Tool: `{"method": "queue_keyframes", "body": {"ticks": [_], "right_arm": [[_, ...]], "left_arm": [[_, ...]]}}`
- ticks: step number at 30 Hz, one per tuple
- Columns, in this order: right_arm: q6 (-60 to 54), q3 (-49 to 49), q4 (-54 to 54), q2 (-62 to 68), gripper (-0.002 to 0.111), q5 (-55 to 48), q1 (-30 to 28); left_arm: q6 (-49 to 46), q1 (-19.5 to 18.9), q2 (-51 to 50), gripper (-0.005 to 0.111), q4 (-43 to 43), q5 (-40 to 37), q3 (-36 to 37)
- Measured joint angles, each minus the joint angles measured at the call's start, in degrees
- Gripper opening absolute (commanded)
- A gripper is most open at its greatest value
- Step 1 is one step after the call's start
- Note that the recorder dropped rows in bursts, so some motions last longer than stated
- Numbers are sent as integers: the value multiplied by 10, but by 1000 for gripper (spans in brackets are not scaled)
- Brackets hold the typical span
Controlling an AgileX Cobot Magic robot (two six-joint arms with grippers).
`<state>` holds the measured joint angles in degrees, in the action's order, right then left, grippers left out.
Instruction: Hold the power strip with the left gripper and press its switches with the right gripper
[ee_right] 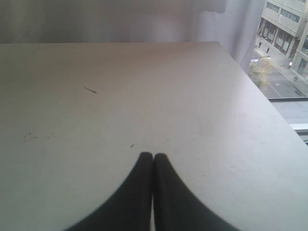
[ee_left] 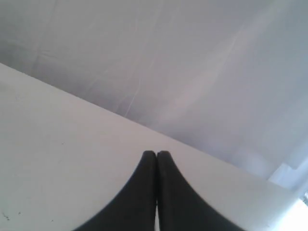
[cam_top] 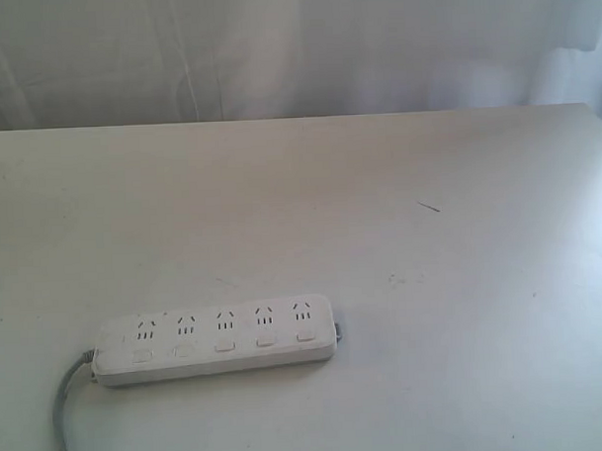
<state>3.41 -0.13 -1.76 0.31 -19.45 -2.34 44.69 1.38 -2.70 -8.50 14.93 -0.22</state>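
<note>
cord [cam_top: 68, 402]: grey, leaving the left end of the strip and curving toward the near-left corner of the desk [cam_top: 398, 163]
power strip [cam_top: 218, 339]: we see it lying flat and white close to the near edge, left of the middle, its length roughly along that edge; neither claw touches it
switches [cam_top: 223, 344]: five white buttons in a row, one on the near-edge side of each socket group; the picture is too soft for us to tell whether any is pressed in
dark mark [cam_top: 430, 207]: a short thin streak on the bare top, right of the middle, well apart from the strip
left gripper [ee_left: 156, 153]: we find its two black tips pressed together with nothing between them, over bare desk, a pale curtain [ee_left: 192, 57] beyond the edge
right gripper [ee_right: 153, 155]: tips likewise pressed together, grasping nothing, over bare top near the right edge, with a window [ee_right: 284, 43] beyond it
</note>
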Motion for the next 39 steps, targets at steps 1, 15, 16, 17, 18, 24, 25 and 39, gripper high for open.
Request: {"method": "queue_keyframes", "body": {"ticks": [1, 15, 16, 17, 18, 24, 25, 39], "right_arm": [[0, 0, 0, 0, 0, 0, 0], [0, 0, 0, 0, 0, 0, 0], [0, 0, 0, 0, 0, 0, 0], [0, 0, 0, 0, 0, 0, 0], [0, 0, 0, 0, 0, 0, 0], [0, 0, 0, 0, 0, 0, 0], [0, 0, 0, 0, 0, 0, 0], [0, 0, 0, 0, 0, 0, 0]], "left_arm": [[21, 0, 0, 0, -29, -8, 0], [294, 0, -27, 0, -406, 19, -36], [299, 0, -34, 0, -419, 19, -50], [309, 0, -45, 0, -438, 22, -70], [321, 0, -57, 0, -460, 26, -91], [359, 0, -145, 0, -566, 56, -212], [366, 0, -170, 0, -589, 57, -239], [465, 0, -370, 0, -843, 140, -411]]}}
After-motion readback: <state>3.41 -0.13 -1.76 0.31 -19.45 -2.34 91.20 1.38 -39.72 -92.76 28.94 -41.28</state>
